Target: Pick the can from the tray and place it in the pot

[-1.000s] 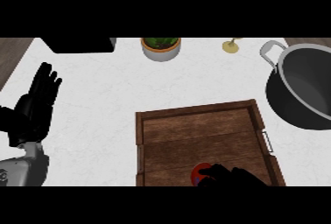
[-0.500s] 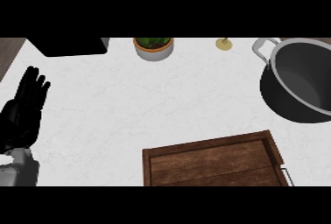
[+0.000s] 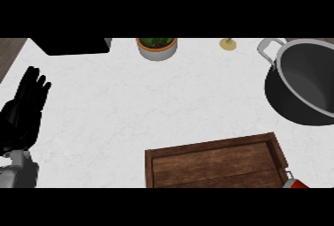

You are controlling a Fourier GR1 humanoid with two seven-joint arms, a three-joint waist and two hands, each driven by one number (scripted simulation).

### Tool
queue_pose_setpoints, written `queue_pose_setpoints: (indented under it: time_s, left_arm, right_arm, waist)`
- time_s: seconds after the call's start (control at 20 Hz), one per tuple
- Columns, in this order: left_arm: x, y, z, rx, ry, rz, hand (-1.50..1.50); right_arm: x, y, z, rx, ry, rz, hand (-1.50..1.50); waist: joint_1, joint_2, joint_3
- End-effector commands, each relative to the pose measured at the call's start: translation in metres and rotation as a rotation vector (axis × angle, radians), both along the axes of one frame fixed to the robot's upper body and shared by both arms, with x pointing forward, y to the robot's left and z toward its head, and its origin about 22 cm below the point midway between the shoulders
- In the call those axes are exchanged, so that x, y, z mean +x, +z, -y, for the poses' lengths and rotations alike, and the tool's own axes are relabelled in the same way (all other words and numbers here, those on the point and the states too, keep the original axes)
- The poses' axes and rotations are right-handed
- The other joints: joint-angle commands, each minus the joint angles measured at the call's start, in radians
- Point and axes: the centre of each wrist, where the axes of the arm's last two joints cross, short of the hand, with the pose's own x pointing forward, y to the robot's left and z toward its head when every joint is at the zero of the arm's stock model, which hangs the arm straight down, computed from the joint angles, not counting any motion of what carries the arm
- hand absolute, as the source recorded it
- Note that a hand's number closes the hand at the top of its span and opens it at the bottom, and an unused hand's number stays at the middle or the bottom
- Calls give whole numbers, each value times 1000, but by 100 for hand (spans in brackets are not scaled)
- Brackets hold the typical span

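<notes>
The wooden tray (image 3: 215,152) lies at the lower middle of the head view, cut off by the lower edge. A small red piece of the can (image 3: 298,183) shows at the lower edge, just off the tray's right corner; what holds it is hidden. The big dark pot (image 3: 306,88) stands at the right edge with its handle toward the back. My left hand (image 3: 23,112) rests open at the far left, fingers up, well away from the tray. My right hand does not show.
A potted plant (image 3: 157,47) stands at the back middle, with a small yellowish object (image 3: 228,43) to its right. A black block (image 3: 72,45) sits at the back left. White counter (image 3: 163,101) spreads between the hand, the tray and the pot.
The tray has slid down in the view since a second ago, and the right hand with the can left it at the bottom. A red bit of can now shows at the lower right.
</notes>
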Motion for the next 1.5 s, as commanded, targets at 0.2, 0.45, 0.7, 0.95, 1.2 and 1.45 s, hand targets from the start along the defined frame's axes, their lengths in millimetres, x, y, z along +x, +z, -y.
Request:
queue_pose_setpoints:
  time_s: [0.2, 0.45, 0.7, 0.95, 1.2, 1.45]
  left_arm:
    - [-2, 2, 12, 21, -63, 16, 0]
    - [16, -4, 23, -1, -82, 7, 0]
    - [9, 10, 18, 8, -94, 27, 0]
    - [12, -3, 29, 8, -84, 16, 0]
    - [26, 3, 34, 12, -94, 30, 0]
    - [26, 12, 20, -2, -100, 40, 0]
  right_arm:
    - [13, 56, 91, 129, -166, 46, 150]
    - [54, 56, 117, 176, -225, 2, 150]
    - [89, 32, 126, 173, -239, -69, 150]
    - [121, 6, 117, 157, -291, 11, 150]
    - [137, 10, 122, -116, -469, 214, 150]
    - [174, -37, 118, -150, -446, 168, 150]
  waist:
    - [51, 7, -2]
    - [78, 16, -1]
    - [87, 14, -1]
    - [92, 15, 0]
    - [110, 23, 0]
    - [100, 19, 0]
